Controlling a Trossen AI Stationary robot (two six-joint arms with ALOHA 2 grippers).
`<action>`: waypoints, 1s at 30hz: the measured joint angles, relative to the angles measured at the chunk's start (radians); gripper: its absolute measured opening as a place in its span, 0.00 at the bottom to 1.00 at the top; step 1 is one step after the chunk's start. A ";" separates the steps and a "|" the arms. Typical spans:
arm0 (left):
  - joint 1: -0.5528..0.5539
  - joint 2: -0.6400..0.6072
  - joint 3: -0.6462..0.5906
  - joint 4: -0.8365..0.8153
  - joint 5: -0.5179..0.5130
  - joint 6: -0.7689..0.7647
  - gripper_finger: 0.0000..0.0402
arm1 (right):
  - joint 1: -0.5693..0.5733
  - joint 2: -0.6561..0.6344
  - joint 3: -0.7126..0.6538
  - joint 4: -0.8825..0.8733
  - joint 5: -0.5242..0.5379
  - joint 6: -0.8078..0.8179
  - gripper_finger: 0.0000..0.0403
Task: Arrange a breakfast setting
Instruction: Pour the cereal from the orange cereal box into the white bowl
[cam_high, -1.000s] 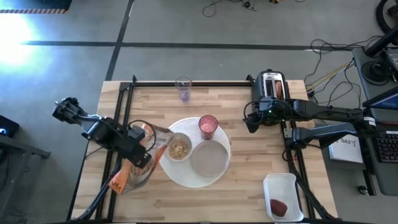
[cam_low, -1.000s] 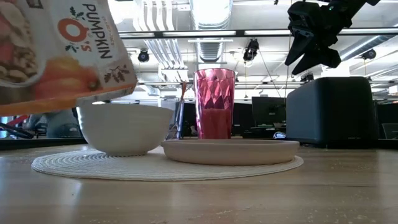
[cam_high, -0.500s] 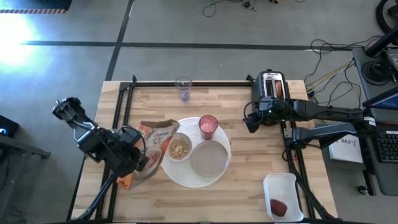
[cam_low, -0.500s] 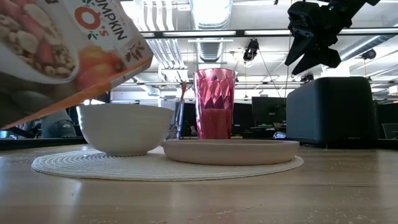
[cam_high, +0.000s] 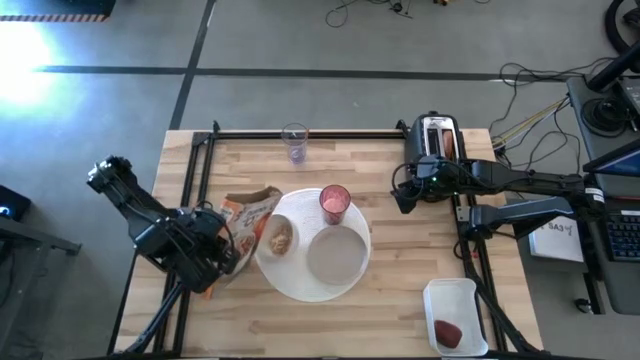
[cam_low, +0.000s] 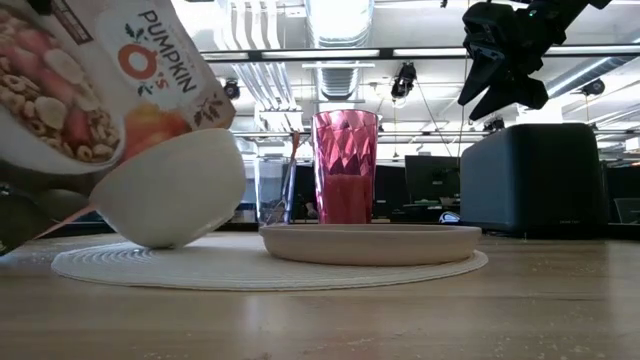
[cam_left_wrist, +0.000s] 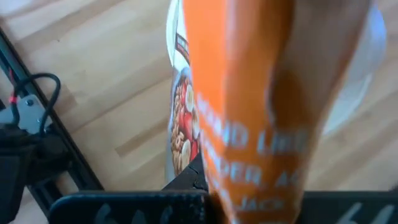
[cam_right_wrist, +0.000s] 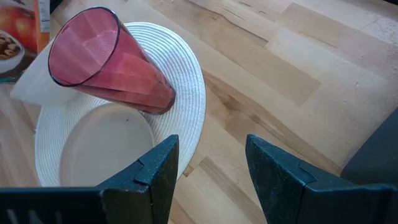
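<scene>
**Currently: cereal bag pressed against tipped bowl**

Left gripper (cam_high: 212, 262) sits at the table's left side, clenched on an orange printed cereal bag (cam_high: 245, 232). Bag's upper end leans against the small white bowl (cam_high: 277, 236). In the low view the bowl (cam_low: 170, 200) is tilted, one edge lifted off the round white woven placemat (cam_low: 270, 268); cereal shows inside it from above.

Large round white plate (cam_high: 338, 256) lies on the mat, just beside the bowl. Pink translucent faceted tumbler (cam_high: 335, 203) stands upright at the mat's far edge. Small clear glass (cam_high: 294, 142) stands well apart, near the far table edge.

Right gripper (cam_high: 402, 198) hovers beside the black-and-silver toaster (cam_high: 437, 142), fingers apart, grasping nothing.

Rectangular white tray (cam_high: 456, 316) at the near right corner holds the small dark-red fruit (cam_high: 448, 332).
</scene>
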 joint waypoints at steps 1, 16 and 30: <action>0.000 0.000 -0.010 0.000 -0.004 -0.001 0.00 | 0.000 0.000 0.000 0.000 0.000 0.000 0.44; -0.036 0.000 0.048 0.001 -0.046 0.009 0.00 | 0.000 0.000 0.000 0.000 0.000 0.000 0.44; -0.061 -0.019 0.085 0.001 -0.132 0.012 0.00 | 0.000 0.000 0.000 0.000 0.000 0.000 0.44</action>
